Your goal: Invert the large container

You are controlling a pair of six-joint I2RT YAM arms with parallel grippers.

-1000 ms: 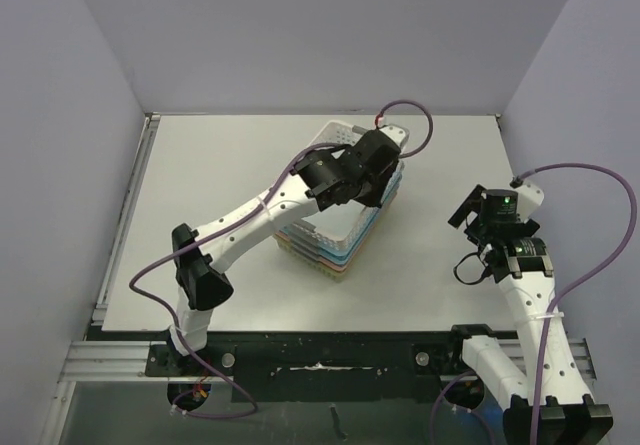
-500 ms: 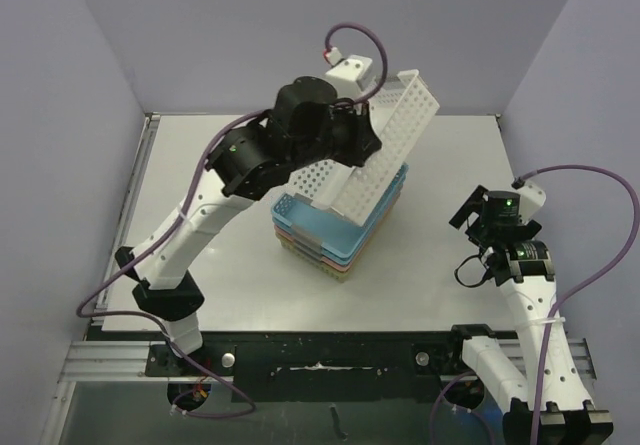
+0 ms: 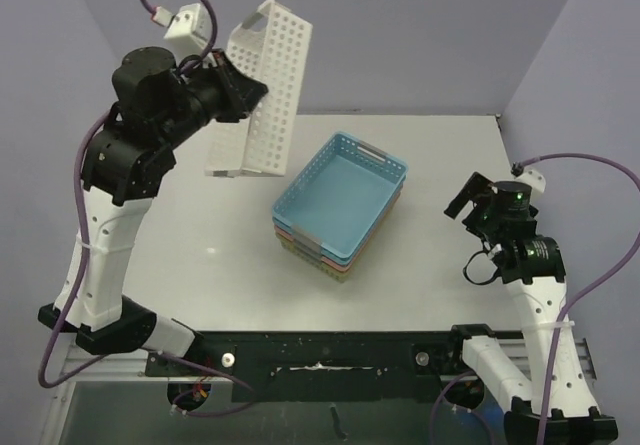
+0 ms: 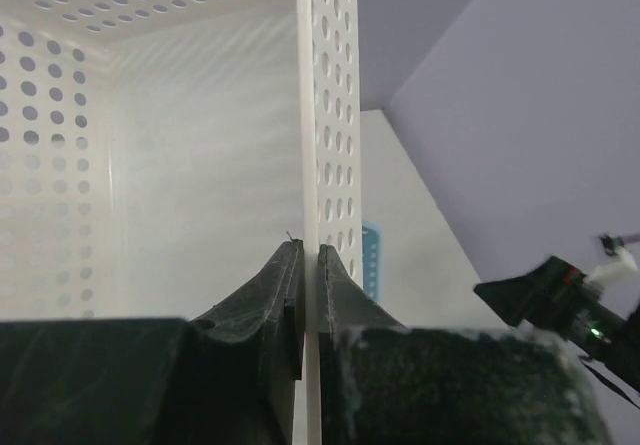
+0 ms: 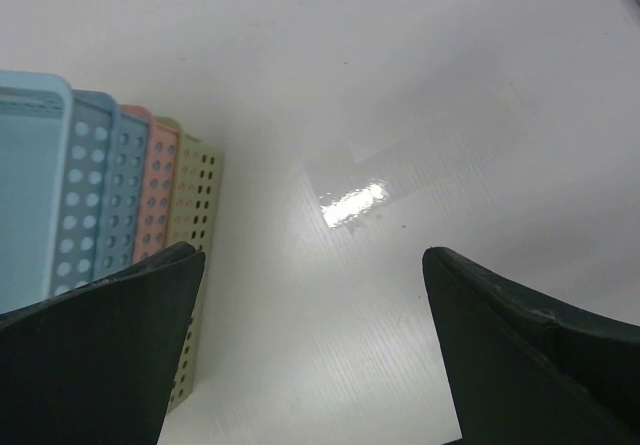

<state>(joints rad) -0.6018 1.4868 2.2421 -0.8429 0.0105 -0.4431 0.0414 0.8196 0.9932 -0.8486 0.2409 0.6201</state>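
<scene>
Left gripper (image 4: 310, 257) is clamped tight on one perforated side wall of the large white container (image 3: 262, 95), pinched between both fingers. The container hangs in the air above the table's (image 3: 200, 255) far-left corner, tipped steeply. Right gripper (image 5: 310, 265) is spread wide, holding nothing, low over the table toward its right edge, near the stacked colored baskets (image 3: 340, 200) at the centre.

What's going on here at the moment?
The left arm has its jaws shut on one wall of the large white basket, holding it in the air on edge, left of the stack of coloured baskets on the table. It is not yet upside down. The right arm waits beside the stack, jaws open and empty.
</scene>
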